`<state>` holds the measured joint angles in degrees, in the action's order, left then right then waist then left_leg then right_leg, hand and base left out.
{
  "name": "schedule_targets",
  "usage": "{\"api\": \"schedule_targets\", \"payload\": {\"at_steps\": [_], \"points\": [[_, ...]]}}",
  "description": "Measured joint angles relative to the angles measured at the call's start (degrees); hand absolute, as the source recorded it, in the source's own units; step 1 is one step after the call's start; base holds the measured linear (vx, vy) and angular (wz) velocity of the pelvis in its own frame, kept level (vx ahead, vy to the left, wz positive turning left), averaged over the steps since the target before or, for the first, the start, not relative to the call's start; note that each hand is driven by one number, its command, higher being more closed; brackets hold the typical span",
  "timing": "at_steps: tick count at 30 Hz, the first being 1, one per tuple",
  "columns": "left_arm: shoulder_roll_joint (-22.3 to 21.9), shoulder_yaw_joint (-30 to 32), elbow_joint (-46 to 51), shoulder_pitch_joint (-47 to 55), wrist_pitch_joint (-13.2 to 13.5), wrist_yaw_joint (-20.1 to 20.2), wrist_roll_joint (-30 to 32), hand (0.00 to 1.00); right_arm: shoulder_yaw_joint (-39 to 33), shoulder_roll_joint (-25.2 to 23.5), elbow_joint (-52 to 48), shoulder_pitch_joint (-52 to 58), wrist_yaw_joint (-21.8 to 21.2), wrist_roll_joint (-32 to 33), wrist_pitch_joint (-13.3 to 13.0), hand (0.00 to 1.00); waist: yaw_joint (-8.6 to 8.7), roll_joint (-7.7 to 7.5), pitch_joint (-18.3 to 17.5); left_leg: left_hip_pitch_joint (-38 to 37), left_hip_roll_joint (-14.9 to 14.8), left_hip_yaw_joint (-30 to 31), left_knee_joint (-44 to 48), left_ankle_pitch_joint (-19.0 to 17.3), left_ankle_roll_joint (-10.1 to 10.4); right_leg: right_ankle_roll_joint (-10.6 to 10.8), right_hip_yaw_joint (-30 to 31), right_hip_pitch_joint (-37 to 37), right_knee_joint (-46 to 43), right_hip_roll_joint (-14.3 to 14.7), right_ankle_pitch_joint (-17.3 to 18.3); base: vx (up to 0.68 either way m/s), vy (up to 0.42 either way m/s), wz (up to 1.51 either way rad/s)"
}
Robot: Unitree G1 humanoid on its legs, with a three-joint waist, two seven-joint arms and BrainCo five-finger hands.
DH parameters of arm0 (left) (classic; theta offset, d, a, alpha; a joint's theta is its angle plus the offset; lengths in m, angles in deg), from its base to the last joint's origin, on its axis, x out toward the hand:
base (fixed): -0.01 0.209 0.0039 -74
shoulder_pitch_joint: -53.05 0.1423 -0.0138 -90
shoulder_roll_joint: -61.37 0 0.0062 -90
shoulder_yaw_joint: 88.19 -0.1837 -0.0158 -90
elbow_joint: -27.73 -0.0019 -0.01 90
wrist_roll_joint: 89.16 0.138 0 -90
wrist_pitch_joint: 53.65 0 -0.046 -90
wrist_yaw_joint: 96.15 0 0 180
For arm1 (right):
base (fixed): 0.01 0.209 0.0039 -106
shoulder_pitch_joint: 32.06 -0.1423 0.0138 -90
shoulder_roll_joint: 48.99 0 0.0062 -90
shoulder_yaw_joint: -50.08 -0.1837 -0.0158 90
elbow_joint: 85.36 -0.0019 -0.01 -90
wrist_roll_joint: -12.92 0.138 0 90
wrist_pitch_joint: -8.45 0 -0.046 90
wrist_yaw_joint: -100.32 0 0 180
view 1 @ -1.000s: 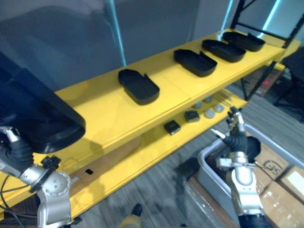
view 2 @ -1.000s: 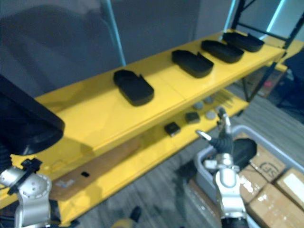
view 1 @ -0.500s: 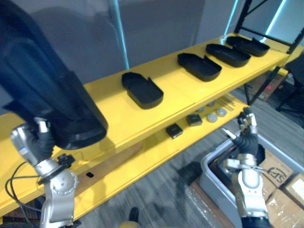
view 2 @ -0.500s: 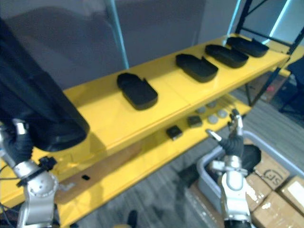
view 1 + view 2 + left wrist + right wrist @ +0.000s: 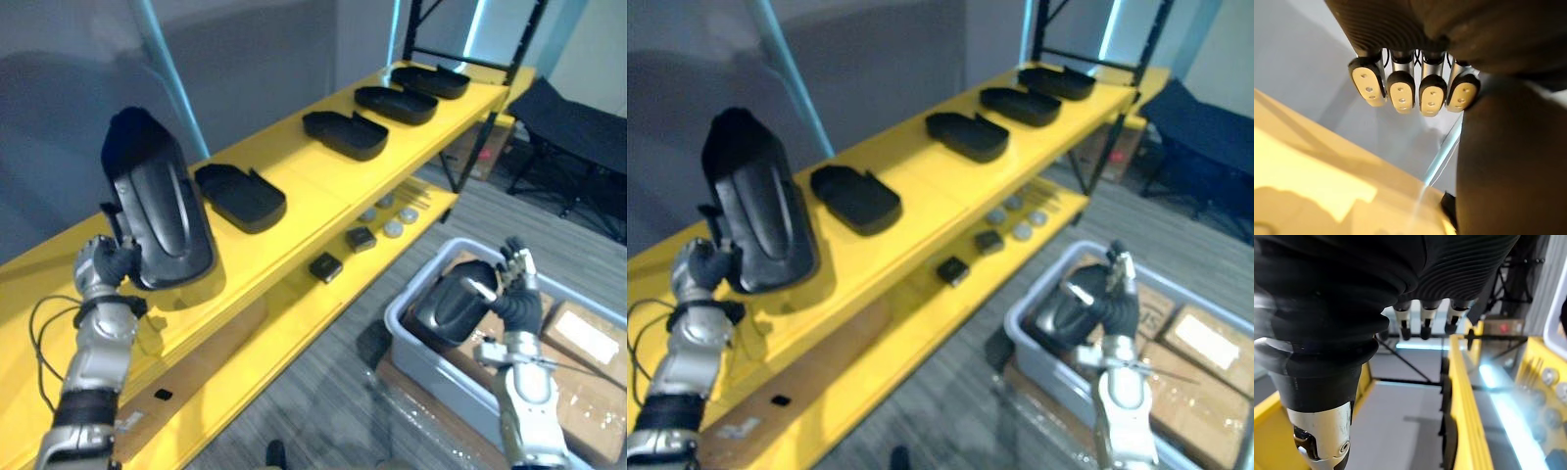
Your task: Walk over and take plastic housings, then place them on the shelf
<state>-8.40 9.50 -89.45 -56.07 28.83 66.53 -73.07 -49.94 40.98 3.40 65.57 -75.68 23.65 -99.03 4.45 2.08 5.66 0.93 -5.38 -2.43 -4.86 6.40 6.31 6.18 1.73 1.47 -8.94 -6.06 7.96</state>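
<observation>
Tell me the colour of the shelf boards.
Bright yellow; the shelf shows best in the left eye view.

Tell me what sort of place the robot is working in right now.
Probably a warehouse or factory stockroom. A long yellow shelf carries black housings laid out in a row. A grey bin stands low in front of it, with cardboard boxes next to the bin.

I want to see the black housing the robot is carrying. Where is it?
The black housing is on the left of the left eye view, upright in the left hand, over the yellow shelf beside the nearest lying housing.
</observation>
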Motion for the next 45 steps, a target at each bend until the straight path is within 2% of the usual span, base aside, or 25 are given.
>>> {"api": "schedule_targets", "payload": {"at_steps": [4, 6, 8, 9, 11, 14, 18, 22, 27, 35, 45], "points": [[1.48, -0.04, -5.94, -3.55, -3.52, 1.91, -0.20, 1.00, 0.54, 0.04, 0.07, -0.03, -0.68, 0.49, 0.33, 0.00, 1.20, 0.01, 0.01, 0.04, -0.24, -0.98, 0.20, 0.05, 0.07, -0.01, 1.13, -1.15, -0.89, 0.24, 0.01, -0.01, 0.001, -0.14], [1.97, -0.04, -8.82, -5.57, -6.12, 2.93, -0.12, 1.00, 0.53, 0.44, 0.30, -0.02, -1.42, 0.85, 0.35, 0.00, 1.54, 0.10, 0.06, 0.11, -0.20, -1.41, 0.20, 0.06, 0.08, 0.00, 1.67, -1.76, -1.33, 0.23, 0.02, -0.02, 0.007, -0.13], [2.16, -0.04, -10.84, -6.93, -9.99, 4.32, 0.03, 1.00, 0.57, 0.85, 0.44, -0.03, -2.13, 0.91, 0.37, 0.00, 2.55, 0.11, 0.07, 0.12, -0.15, -1.64, 0.21, 0.07, 0.08, 0.03, 1.94, -2.16, -1.67, 0.18, 0.04, -0.03, 0.013, -0.06], [2.20, -0.03, -11.32, -7.22, -10.69, 4.55, 0.03, 1.00, 0.57, 1.00, 0.44, -0.03, -2.33, 0.92, 0.37, 0.00, 2.57, 0.12, 0.08, 0.14, -0.18, -1.95, 0.21, 0.07, 0.08, 0.03, 2.23, -2.47, -1.89, 0.22, 0.06, -0.03, 0.010, -0.18], [2.42, -0.03, -13.76, -8.57, -14.00, 5.19, 0.01, 1.00, 0.64, 1.73, 0.44, -0.04, -2.89, 0.97, 0.46, 0.00, 2.67, 0.43, 0.29, 0.18, -0.19, -2.97, 0.21, 0.07, 0.08, 0.14, 3.29, -3.49, -2.69, 0.27, 0.15, -0.03, 0.009, -0.21], [3.32, -0.02, -15.80, -9.14, -17.48, 6.80, 0.01, 1.00, 0.86, 1.85, 0.44, 0.05, -2.90, 0.97, 0.51, 0.00, 3.81, 0.82, 0.58, 0.16, -0.13, -3.01, 0.22, 0.08, 0.07, 0.23, 3.36, -3.74, -3.09, 0.20, 0.31, -0.01, 0.002, -0.03], [3.84, 0.21, -18.09, -10.33, -20.49, 7.53, 0.04, 1.00, 1.84, 1.93, 0.43, 0.02, -2.90, 0.96, 0.58, 0.00, 4.10, 1.09, 1.37, 0.16, -0.11, -3.13, 0.22, 0.08, 0.08, 0.22, 3.51, -4.50, -4.07, 0.23, 0.97, 0.00, 0.000, 0.00], [3.85, 1.05, -19.41, -10.37, -21.97, 7.55, 0.11, 1.00, 1.92, 1.93, 0.43, 0.03, -3.05, 0.95, 1.72, 0.00, 4.20, 1.19, 2.46, 0.15, -0.07, -3.13, 0.22, 0.08, 0.08, 0.30, 3.51, -4.74, -4.49, 0.19, 1.27, 0.00, 0.000, 0.00], [3.85, 1.80, -21.30, -10.37, -23.99, 7.60, 0.70, 1.00, 2.58, 1.93, 0.43, 0.02, -3.25, 0.95, 1.72, 0.00, 4.25, 1.04, 2.84, 0.23, -0.06, -3.14, 0.24, 0.11, 0.14, 0.31, 3.53, -4.83, -4.87, 0.19, 1.34, 0.02, -0.001, 0.00], [3.92, 5.16, -22.98, -10.28, -24.27, 10.42, 3.10, 1.00, 3.50, 1.95, 0.43, 0.07, -3.91, 0.95, 1.72, 0.00, 4.23, 0.89, 4.30, 0.21, -0.01, -2.99, 0.23, 0.11, 0.14, 0.29, 3.39, -4.87, -4.86, 0.14, 1.57, 0.00, -0.001, 0.00], [5.38, 5.14, -24.10, -9.52, -23.54, 13.68, 7.57, 1.00, 5.12, 1.98, 0.44, 0.06, -3.85, 0.95, 1.72, 0.00, 4.16, 0.76, 4.47, 0.18, -0.04, -2.86, 0.24, 0.11, 0.14, 0.25, 3.15, -4.60, -5.08, 0.13, 1.61, 0.00, 0.000, 0.00]]}}
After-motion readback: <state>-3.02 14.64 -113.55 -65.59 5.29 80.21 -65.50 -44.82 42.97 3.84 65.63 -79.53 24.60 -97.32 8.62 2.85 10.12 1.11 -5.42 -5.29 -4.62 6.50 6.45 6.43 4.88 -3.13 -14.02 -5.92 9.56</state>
